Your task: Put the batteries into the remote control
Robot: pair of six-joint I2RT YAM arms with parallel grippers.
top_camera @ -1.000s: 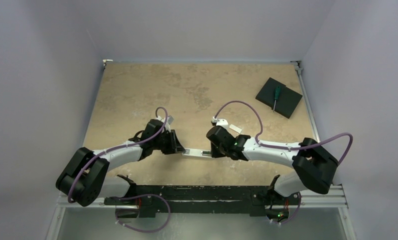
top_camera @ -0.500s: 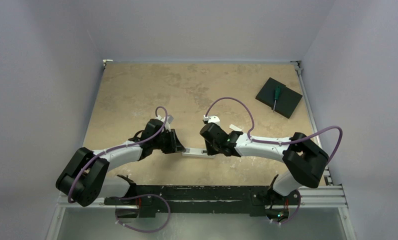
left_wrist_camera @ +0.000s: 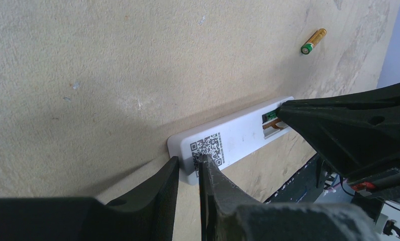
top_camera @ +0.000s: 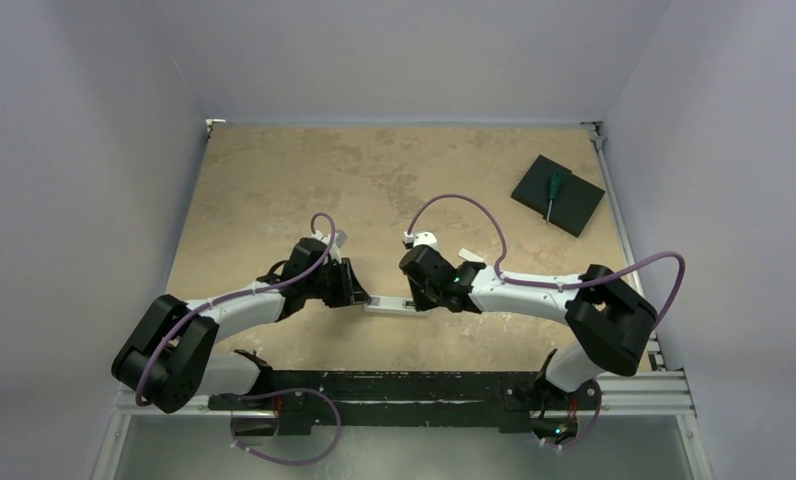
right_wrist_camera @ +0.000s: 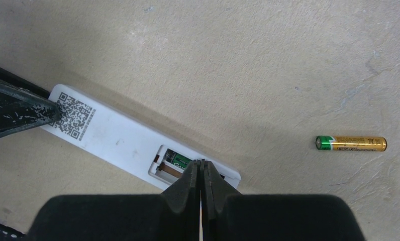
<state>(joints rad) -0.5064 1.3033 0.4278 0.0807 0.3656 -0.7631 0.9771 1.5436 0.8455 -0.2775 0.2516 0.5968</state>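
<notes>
The white remote control (top_camera: 389, 306) lies face down, its QR label and open battery recess facing up. My left gripper (left_wrist_camera: 188, 168) is shut on the label end of the remote (left_wrist_camera: 238, 135). One of the batteries (right_wrist_camera: 178, 160), with a green label, sits in the recess. My right gripper (right_wrist_camera: 201, 168) is shut with nothing between its fingers, and its tips rest at that cell over the recess. A gold-orange battery (right_wrist_camera: 351, 143) lies loose on the table beyond the remote (right_wrist_camera: 112, 135), also seen in the left wrist view as the gold battery (left_wrist_camera: 313, 41).
A black square pad (top_camera: 574, 205) with a green-handled screwdriver (top_camera: 552, 190) on it sits at the far right corner. A small white piece (top_camera: 470, 255) lies just behind the right wrist. The black mounting rail (top_camera: 404, 385) runs along the near edge.
The right arm has shifted left, bringing its shut fingertips over the remote's recess; it has barely moved in the last half second. The left gripper and remote stay put.
</notes>
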